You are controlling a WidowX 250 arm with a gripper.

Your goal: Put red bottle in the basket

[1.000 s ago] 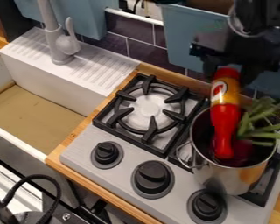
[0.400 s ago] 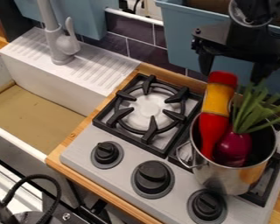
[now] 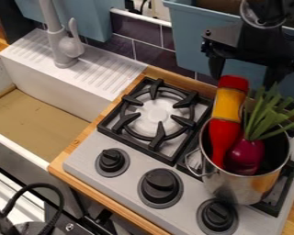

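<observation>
At the upper right the gripper (image 3: 244,79) is open, its two fingers hanging apart just above the top of the red bottle (image 3: 223,131). The bottle leans neck down inside a metal pot (image 3: 235,188), its red base sticking up above the rim on the left side. Beside it in the pot is a purple beet-like vegetable (image 3: 245,155) with green leaves. Nothing is held between the fingers. Behind the gripper hangs a light blue bin (image 3: 192,41), perhaps the basket.
The pot stands on the right burner of a grey stove (image 3: 128,186) with black knobs. Left of it is a burner grate (image 3: 155,114). A white sink (image 3: 45,103) with a grey faucet (image 3: 63,43) lies at the left. Another blue bin (image 3: 82,20) hangs behind.
The gripper has opened and let go of the red bottle, which now leans in the pot slightly left of where it hung. The vegetable's leaves have shifted more upright.
</observation>
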